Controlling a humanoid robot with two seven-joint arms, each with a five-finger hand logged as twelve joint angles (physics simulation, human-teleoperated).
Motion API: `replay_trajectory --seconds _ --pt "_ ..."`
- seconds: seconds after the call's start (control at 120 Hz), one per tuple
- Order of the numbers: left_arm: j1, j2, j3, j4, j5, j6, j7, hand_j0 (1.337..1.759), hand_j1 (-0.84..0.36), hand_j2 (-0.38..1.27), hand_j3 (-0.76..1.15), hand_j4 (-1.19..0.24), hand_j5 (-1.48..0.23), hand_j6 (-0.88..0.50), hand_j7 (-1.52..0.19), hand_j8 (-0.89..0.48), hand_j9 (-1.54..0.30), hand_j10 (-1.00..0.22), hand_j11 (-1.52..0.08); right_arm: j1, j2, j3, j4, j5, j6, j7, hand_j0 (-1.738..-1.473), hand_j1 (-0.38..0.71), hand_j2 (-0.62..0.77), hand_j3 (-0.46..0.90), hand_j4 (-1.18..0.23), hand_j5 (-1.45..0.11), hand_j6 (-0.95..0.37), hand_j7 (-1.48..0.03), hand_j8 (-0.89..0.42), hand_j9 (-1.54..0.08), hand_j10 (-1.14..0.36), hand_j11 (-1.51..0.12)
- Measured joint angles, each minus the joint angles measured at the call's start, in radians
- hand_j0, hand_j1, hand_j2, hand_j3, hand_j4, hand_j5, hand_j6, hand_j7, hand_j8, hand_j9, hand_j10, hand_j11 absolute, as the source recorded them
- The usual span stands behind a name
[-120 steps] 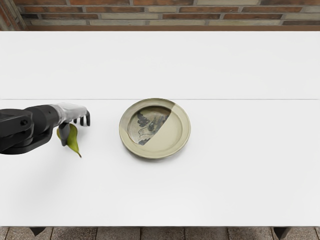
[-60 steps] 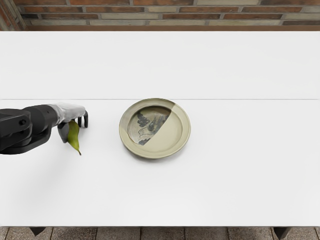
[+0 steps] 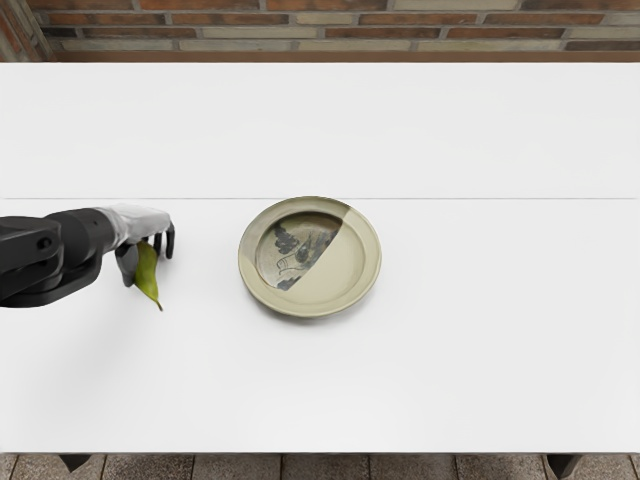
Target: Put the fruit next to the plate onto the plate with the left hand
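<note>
Plainly, the left hand [image 3: 140, 232] is seen low over the white worktop [image 3: 450, 350], with its fingers [image 3: 170, 240] clenched around the fruit [image 3: 149, 278]. The fruit is a slim yellow-green piece, and its pointed tip is left showing just below the fingers. The plate [image 3: 371, 262] is set off to the picture's right of the fingers, apart from the fruit.

One head camera looks down at a slant across the table. The round olive-glazed ceramic plate [image 3: 350, 272] sits near the picture's centre, at middle distance.
</note>
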Motion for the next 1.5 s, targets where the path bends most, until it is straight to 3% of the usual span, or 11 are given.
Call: replay_trajectory --seconds 0.525,0.9,1.5 --pt "-0.002 0.011 -0.002 0.000 -0.009 -0.008 0.000 1.657 -0.31 0.63 0.00 -0.71 -0.91 -0.59 -0.92 -0.54 -0.93 -0.69 -0.92 0.000 0.000 0.000 0.000 0.000 0.000 0.000 -1.658 -0.35 0.00 0.00 0.00 0.00 0.00 0.00 0.00 0.00 0.00 0.00" --pt "-0.014 0.011 -0.012 -0.001 -0.017 -0.015 0.000 1.655 -0.34 0.68 0.00 -0.73 -1.02 -0.52 -1.02 -0.47 -1.01 -0.65 -1.00 0.000 0.000 0.001 0.000 0.001 0.000 0.000 -1.658 -0.35 0.00 0.00 0.00 0.00 0.00 0.00 0.00 0.00 0.00 0.00" --pt "-0.190 0.022 -0.039 -0.006 -0.120 -0.079 0.000 1.655 -0.35 0.73 0.00 -0.75 -1.03 -0.51 -1.03 -0.48 -1.02 -0.65 -1.02 0.000 0.000 0.003 0.000 0.001 0.000 0.000 -1.658 -0.35 0.00 0.00 0.00 0.00 0.00 0.00 0.00 0.00 0.00 0.00"
